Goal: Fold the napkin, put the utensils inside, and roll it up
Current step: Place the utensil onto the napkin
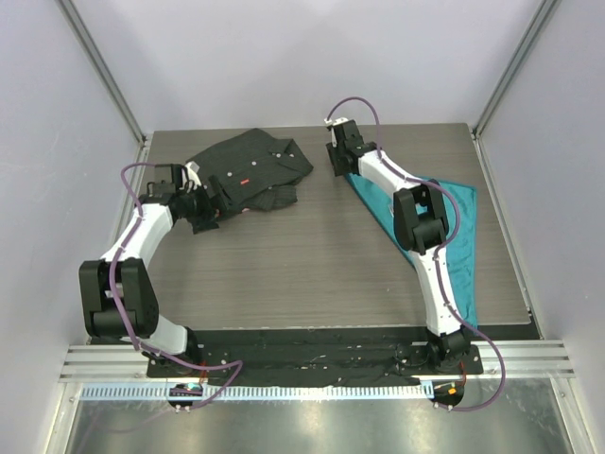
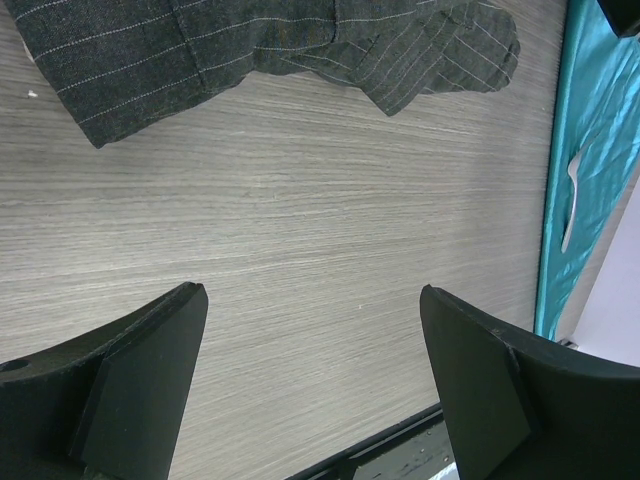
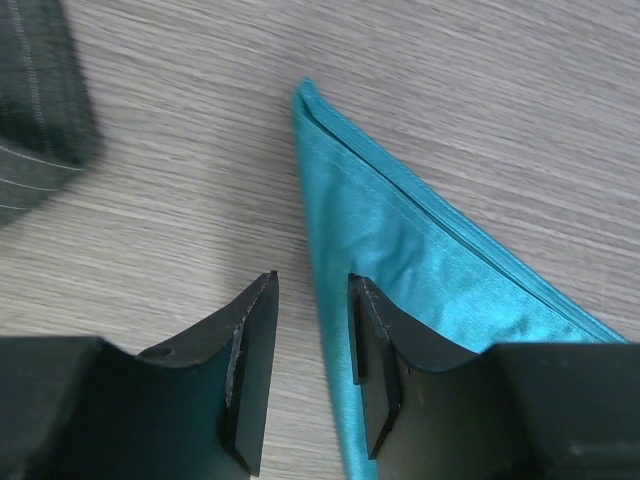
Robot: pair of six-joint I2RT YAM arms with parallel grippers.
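One teal napkin (image 1: pixel 461 236), glossy, folded into a triangle, flat on the right side of the counter (image 1: pixel 312 255) | my right jaws part-open astride its hemmed edge, gripping nothing | left jaws wide, empty

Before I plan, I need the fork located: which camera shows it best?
The left wrist view: the fork lies on the napkin at the frame's right edge. The top view shows the napkin under the right arm but no fork I can make out; the right wrist view shows only a napkin corner.
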